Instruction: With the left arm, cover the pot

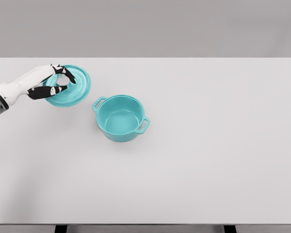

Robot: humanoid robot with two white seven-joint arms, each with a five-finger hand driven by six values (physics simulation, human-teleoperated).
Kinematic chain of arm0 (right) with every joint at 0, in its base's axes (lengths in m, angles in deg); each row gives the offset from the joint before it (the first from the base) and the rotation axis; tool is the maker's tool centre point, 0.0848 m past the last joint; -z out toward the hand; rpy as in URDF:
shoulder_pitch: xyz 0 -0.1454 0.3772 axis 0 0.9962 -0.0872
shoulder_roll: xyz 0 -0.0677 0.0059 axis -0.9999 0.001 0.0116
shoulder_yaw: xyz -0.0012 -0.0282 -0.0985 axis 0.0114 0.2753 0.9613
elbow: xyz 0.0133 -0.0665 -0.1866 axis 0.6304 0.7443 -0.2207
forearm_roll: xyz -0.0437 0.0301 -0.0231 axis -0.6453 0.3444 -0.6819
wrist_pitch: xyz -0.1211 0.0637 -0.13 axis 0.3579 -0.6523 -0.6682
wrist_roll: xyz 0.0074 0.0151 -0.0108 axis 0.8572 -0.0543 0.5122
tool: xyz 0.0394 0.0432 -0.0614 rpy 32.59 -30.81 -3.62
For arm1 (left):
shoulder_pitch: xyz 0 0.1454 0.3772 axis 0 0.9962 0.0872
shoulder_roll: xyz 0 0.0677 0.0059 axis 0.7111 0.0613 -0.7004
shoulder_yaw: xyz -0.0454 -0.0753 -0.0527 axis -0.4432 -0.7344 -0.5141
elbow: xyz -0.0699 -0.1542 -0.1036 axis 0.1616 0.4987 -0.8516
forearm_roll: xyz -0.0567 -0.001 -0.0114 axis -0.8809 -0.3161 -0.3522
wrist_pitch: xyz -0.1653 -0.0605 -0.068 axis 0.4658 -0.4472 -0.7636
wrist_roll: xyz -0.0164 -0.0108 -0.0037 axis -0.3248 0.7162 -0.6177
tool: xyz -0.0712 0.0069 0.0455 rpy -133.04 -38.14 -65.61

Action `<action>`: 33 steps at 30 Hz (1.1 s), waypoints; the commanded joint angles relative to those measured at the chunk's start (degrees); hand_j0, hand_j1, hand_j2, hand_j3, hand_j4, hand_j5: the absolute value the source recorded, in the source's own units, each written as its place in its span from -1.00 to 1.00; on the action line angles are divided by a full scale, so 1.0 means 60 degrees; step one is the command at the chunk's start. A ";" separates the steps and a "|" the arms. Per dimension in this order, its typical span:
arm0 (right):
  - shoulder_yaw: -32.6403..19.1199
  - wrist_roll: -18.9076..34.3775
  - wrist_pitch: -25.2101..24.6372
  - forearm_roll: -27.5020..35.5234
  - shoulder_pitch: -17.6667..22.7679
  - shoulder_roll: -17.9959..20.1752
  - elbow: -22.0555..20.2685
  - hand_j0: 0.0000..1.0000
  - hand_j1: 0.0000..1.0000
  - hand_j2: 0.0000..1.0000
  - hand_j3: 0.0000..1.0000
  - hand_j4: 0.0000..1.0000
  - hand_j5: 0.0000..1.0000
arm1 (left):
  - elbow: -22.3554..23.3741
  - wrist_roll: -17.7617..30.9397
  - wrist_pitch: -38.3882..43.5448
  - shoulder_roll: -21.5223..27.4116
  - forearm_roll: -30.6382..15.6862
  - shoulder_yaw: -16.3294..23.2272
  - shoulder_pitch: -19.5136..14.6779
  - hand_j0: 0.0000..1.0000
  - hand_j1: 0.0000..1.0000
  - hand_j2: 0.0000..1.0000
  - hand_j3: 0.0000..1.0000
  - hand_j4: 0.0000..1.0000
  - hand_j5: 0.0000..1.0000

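Observation:
A teal pot (120, 118) with two side handles stands uncovered on the white table (208, 145), left of the middle. Its round teal lid (73, 90) is up and to the left of it, apart from the pot. My left hand (59, 80) comes in from the left edge and sits over the lid's centre, its black-tipped fingers curled around the knob. Whether the lid rests on the table or is lifted slightly, I cannot tell. The right arm is out of view.
The table's far edge runs just behind the lid. Two dark table legs (61, 228) show at the bottom edge.

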 commanded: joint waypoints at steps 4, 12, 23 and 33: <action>0.0001 0.0001 0.0000 -0.0001 0.0000 -0.0001 -0.0004 1.00 1.00 1.00 1.00 1.00 1.00 | -0.0398 -0.0006 0.0034 -0.0004 -0.0042 0.0020 0.0161 -0.02 -0.02 -0.02 -0.02 -0.02 -0.02; 0.0001 0.0001 0.0000 -0.0001 0.0000 -0.0001 -0.0004 1.00 1.00 1.00 1.00 1.00 1.00 | -0.0984 -0.0006 0.0093 -0.0063 -0.0027 0.0050 0.0366 -0.02 -0.02 -0.02 -0.02 -0.02 -0.02; 0.0001 0.0001 0.0000 -0.0001 0.0000 -0.0001 0.0010 1.00 1.00 1.00 1.00 1.00 1.00 | -0.1394 -0.0006 0.0078 -0.0136 -0.0027 0.0401 0.0352 -0.02 -0.02 -0.02 -0.02 -0.02 -0.02; 0.0001 0.0001 0.0000 -0.0001 0.0000 -0.0001 -0.0004 1.00 1.00 1.00 1.00 1.00 1.00 | -0.1482 -0.0006 0.0034 -0.0370 -0.0013 0.0782 0.0352 -0.01 -0.01 -0.01 -0.01 -0.01 -0.01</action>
